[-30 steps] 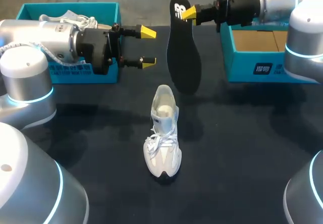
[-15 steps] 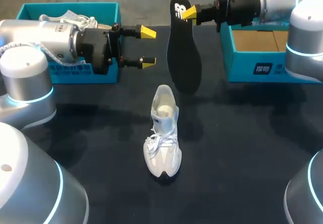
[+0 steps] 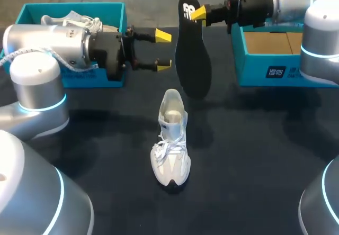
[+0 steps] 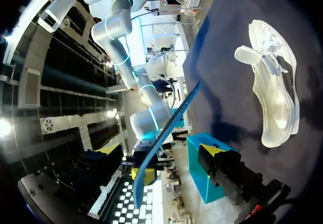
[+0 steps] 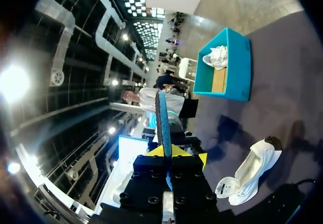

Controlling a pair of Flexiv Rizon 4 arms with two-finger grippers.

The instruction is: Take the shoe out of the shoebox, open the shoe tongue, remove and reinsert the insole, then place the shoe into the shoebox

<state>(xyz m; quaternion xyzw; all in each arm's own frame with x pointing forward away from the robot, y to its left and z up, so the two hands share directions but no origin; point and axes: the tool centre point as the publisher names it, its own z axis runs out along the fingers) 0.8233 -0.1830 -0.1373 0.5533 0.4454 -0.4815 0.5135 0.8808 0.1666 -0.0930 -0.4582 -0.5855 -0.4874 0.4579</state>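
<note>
Your right gripper (image 3: 197, 14) is clamped on the insole (image 3: 192, 60). In the right wrist view both yellow tips press its thin edge from either side, and the insole (image 5: 162, 123) stands straight out ahead of the fingers. It grips the heel end, so the black insole hangs with that end high and its toe end low, over the far middle of the table (image 3: 254, 139). You cannot tell whether the toe end touches the cloth.

Your left gripper (image 3: 163, 49) is spread wide with nothing between its fingers. It hangs above the table just left of the insole, tips pointing at it and clear of it. In the left wrist view the insole shows edge-on ahead of the fingers, its underside blue.

The shoe (image 3: 172, 139) is out of the boxes. It stands upright on its sole mid-table, toe toward you and heel opening toward the far edge, just short of the insole's low end, with its laces loose across the top.

The surface is a dark, matte cloth, and the shoe and both arms cast soft shadows on it. The left box (image 3: 74, 6), teal, sits at the far left behind your left arm and holds a second shoe (image 3: 69, 19). The right box (image 3: 265, 71), also teal, sits at the far right under your right arm and shows a brown inside.
</note>
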